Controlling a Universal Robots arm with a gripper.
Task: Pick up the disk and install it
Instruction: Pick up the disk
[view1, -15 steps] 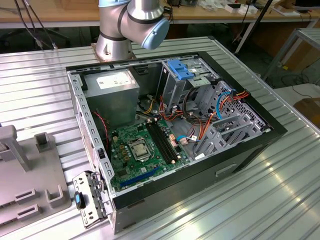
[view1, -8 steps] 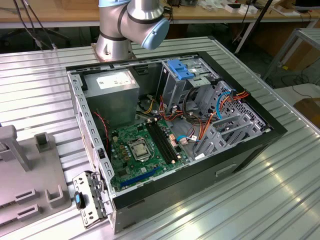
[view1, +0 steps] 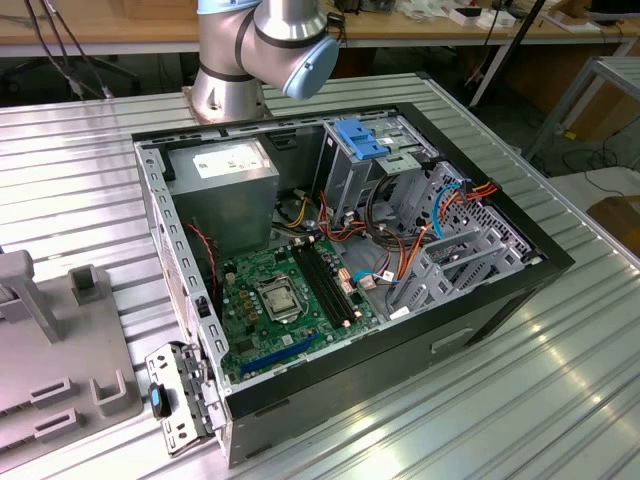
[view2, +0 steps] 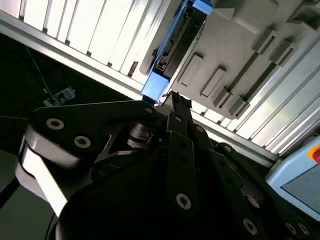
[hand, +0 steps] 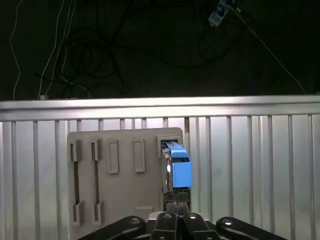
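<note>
disk (hand: 177, 167): I had it standing on edge in an end slot of the holder, blue rail round it. Its dark side showed in the second wrist view (view2: 181, 39). It was not in the case.
gripper (hand: 176, 199): in both wrist views it sat right at the disk's near blue end (view2: 172, 100), lined up with the thin edge.
jaws: they were brought together, not open; honestly couldn't tell from my feeds whether they were clamped on the disk.
holder (hand: 125, 197): grey plate with several raised slots, lying flat on the desk. In the exterior view (view1: 50, 340) it was at the exterior view's left, beside the case.
desk (view1: 450, 420): ribbed silver metal. The holder sat near its edge, and past that edge was a dark floor (hand: 150, 45) with loose cables.
case (view1: 480, 310): black tower lying on its side, lid off, mid-desk.
inside the case: green board (view1: 280, 300), grey power supply (view1: 225, 180), and a tall grey cage (view1: 350, 180) with a blue bracket (view1: 362, 138) on top. Red and orange wires (view1: 440, 215) ran over the lower bays.
arm (view1: 260, 50): silver base with a pale blue joint cap, standing behind the case.
latch (view1: 180, 395): metal piece with a blue knob hanging off the case's near corner, between case and holder.
box (view2: 295, 175): pale thing with a red button, near the desk edge in the second wrist view.
</note>
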